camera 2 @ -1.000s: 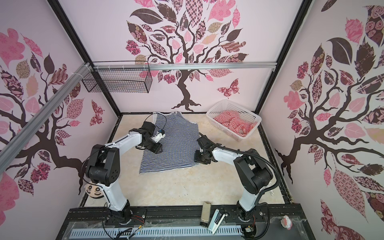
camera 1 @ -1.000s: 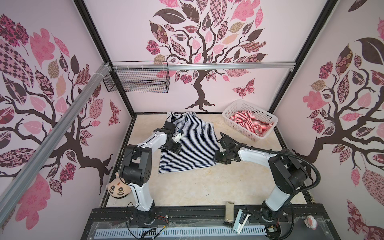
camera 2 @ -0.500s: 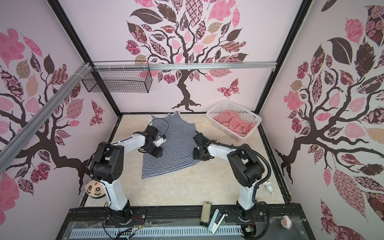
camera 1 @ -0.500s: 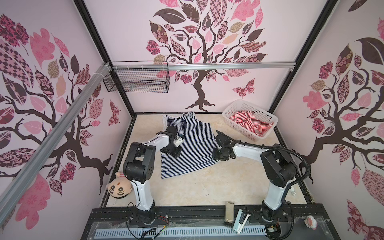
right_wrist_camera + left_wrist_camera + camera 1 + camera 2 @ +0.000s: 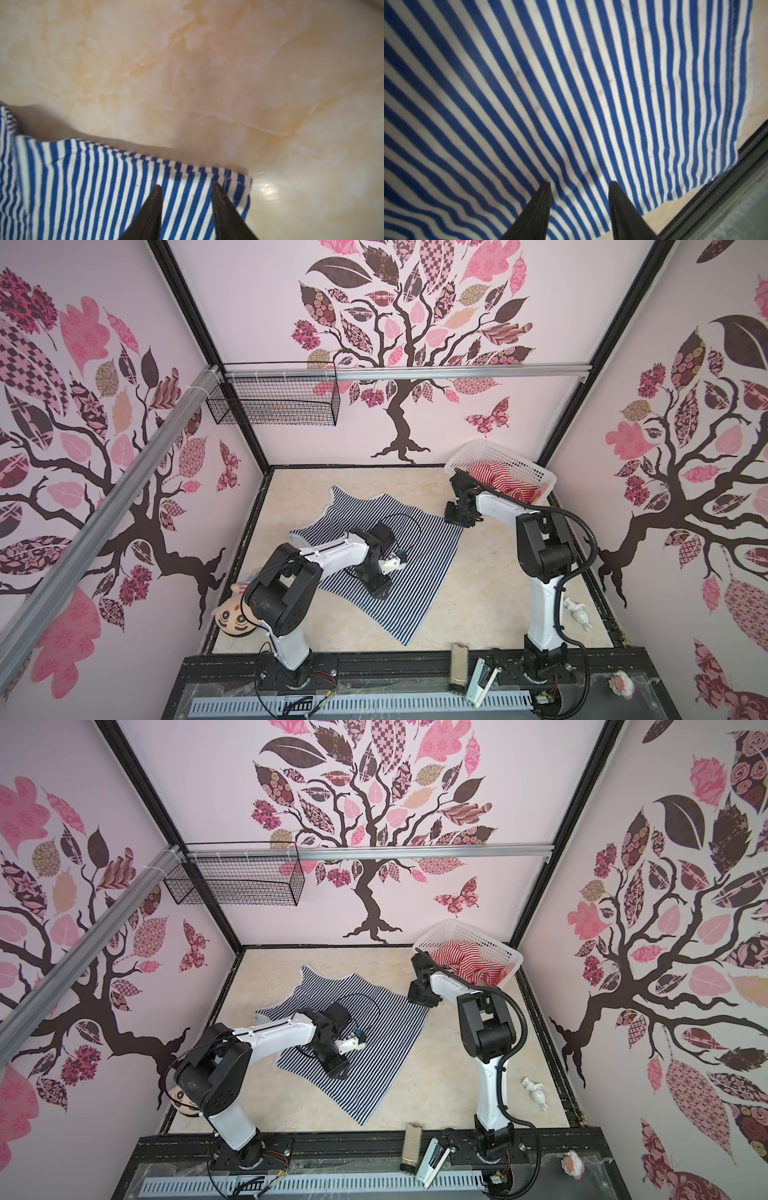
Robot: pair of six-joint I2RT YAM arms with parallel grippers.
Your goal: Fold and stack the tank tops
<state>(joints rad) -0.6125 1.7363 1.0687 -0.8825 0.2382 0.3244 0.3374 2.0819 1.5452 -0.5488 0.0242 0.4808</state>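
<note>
Both top views: left gripper (image 5: 381, 593) tips hidden under own wrist; doll (image 5: 232, 616) half behind left arm (image 5: 328, 551). Beige marbled table (image 5: 498, 593), pink walls (image 5: 457, 344) with tree pattern. At centre lay navy-striped tank top (image 5: 419, 568), spread; red-striped tank top (image 5: 505, 485) crumpled in white basket (image 5: 503, 454), upper right. At cloth's right corner stood right gripper (image 5: 456, 519).

Left wrist: fingers (image 5: 538, 209) cut off at lower edge, parted about halfway, gripped nothing; stripes filled frame, tips close over cloth.

Right wrist: blurred; fingers (image 5: 150, 214) parted likewise, empty, tips over cloth corner, lower centre.
</note>
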